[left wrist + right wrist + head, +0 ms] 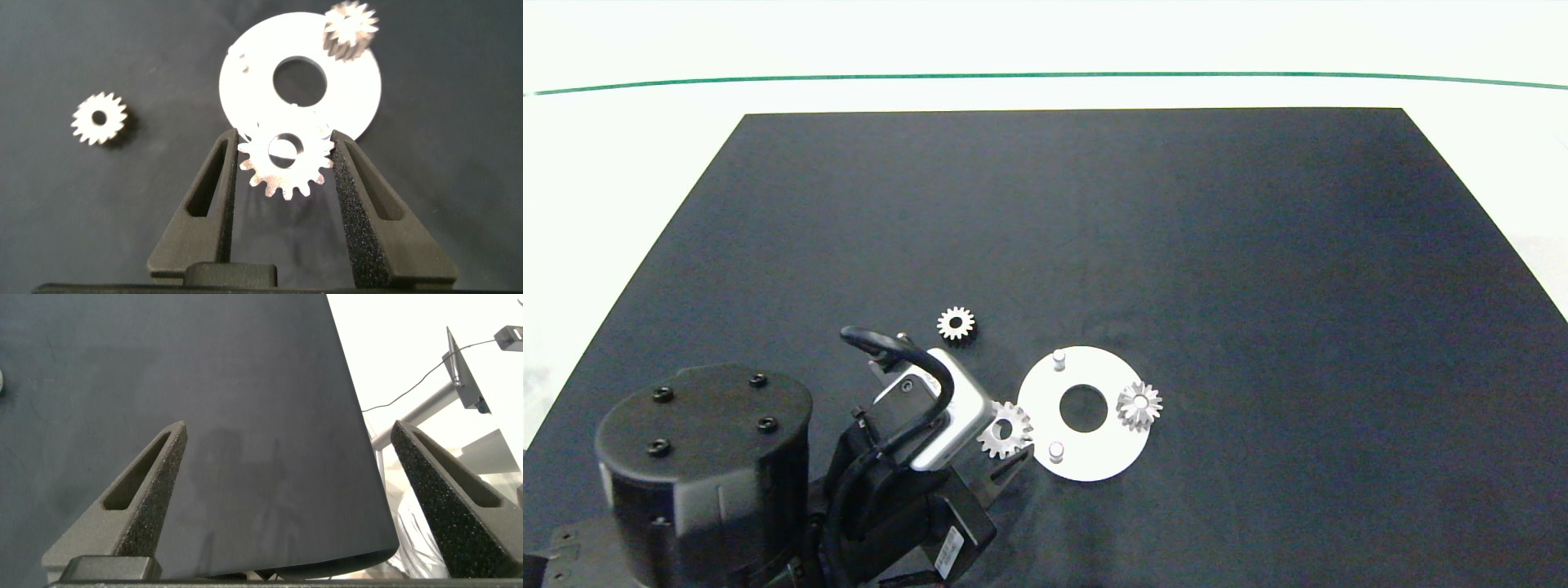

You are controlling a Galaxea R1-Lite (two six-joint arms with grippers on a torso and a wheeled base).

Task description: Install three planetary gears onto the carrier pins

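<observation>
Left gripper (282, 155) clamped on one gear (283, 162), held just off the white disc (1094, 457) near the desk's front edge; one gear (1139, 405) already seated, a third (956, 323) loose behind. Right gripper (286, 498) wide open, empty, away from the work. Risk: hole misses the nearest pin (1056, 450), so the gear jams tilted or shoves the disc.

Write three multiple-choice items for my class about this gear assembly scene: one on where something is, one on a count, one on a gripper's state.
1. Where is the loose gear lying?
A. on the dark mat
B. on the white disc
C. in the right gripper

2. How many carrier pins stand bare?
A. none
B. two
C. three

3. What is the left gripper doing?
A. hanging open and empty
B. shut on a gear
C. pressing the mat

Answers: 1 A, it rests on the mat, apart from the white disc. 2 B, one pin carries a mounted gear, two show bare. 3 B, its fingers clamp the held gear at the disc's edge. The right gripper is open, empty.
</observation>
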